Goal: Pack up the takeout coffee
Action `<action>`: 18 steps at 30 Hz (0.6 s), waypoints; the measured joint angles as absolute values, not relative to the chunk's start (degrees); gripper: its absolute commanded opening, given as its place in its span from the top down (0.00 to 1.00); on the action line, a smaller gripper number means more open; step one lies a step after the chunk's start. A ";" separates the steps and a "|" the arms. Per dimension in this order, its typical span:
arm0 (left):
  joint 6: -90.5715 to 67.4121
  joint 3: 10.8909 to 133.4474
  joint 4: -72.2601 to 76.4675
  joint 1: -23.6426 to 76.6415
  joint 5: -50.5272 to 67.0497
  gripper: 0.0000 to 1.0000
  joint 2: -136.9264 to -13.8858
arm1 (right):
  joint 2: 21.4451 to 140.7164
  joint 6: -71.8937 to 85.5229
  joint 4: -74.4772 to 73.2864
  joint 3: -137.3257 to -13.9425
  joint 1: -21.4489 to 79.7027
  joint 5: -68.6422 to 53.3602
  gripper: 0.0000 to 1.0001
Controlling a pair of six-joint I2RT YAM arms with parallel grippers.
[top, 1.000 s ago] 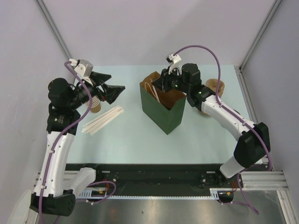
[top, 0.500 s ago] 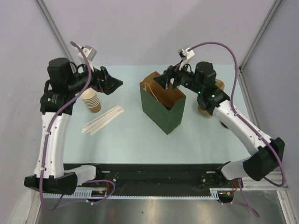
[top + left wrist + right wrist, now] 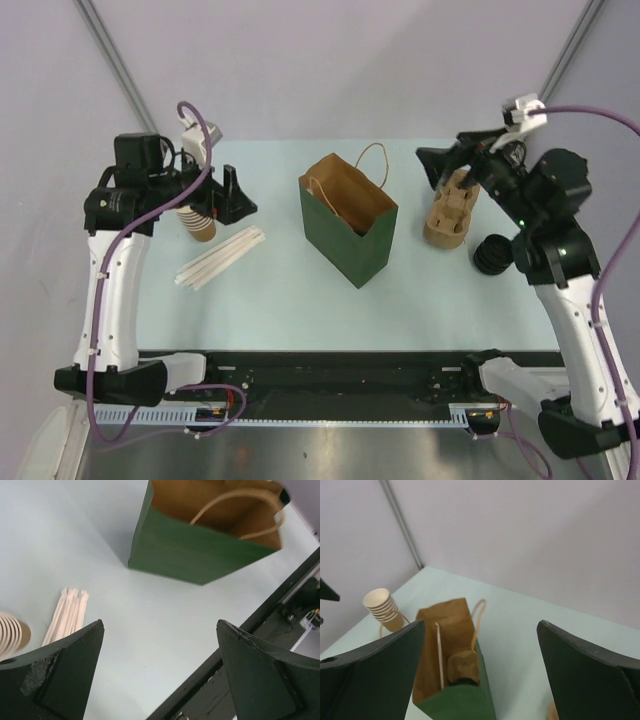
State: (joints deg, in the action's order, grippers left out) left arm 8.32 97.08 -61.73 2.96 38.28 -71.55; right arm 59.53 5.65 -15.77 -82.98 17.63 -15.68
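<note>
The right gripper [image 3: 437,163] hangs with its fingers [image 3: 375,675] spread wide and nothing between them, above the far left edge of the brown pulp cup carriers [image 3: 450,208] and just to the right of the green bag [image 3: 352,243]. From its wrist, the bag's open mouth sits low between the two fingers, nearer the left one. The takeout coffee [image 3: 462,666] lies down inside the bag, tan side up with a dark edge at its lower end, beside a pale wrapped stick [image 3: 439,652] that stands inside. A black ribbed object [image 3: 492,255] sits near the right arm, behind the fingers. The left gripper [image 3: 238,196] is also wide open and empty. Bare table [image 3: 280,300] lies between its fingers and the bag ahead of them. A bundle of pale wrapped sticks [image 3: 67,615] lies just beyond its left finger, and the stack of lidless paper cups [image 3: 200,222] stands behind that finger, partly hidden by the arm.
</note>
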 measured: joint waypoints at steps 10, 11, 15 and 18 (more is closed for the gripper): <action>13.15 69.47 -58.22 2.92 28.34 0.01 -64.55 | 41.58 1.32 -33.39 -63.61 6.83 -15.44 0.00; 13.69 66.76 -57.10 2.94 27.07 0.00 -63.70 | 40.14 0.84 -35.48 -61.52 6.24 -15.46 0.00; 15.09 57.23 -53.89 2.94 22.37 0.01 -60.05 | 36.86 -0.27 -41.01 -56.71 2.98 -15.57 0.00; 15.29 55.16 -52.42 2.94 19.88 0.01 -59.02 | 35.35 -0.95 -42.50 -54.76 0.91 -15.46 0.00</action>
State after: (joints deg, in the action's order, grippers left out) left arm 15.29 55.16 -52.42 2.94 19.88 -59.02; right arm 35.35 -0.95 -42.50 -54.76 0.91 -15.46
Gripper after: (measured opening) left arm 0.994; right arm 0.994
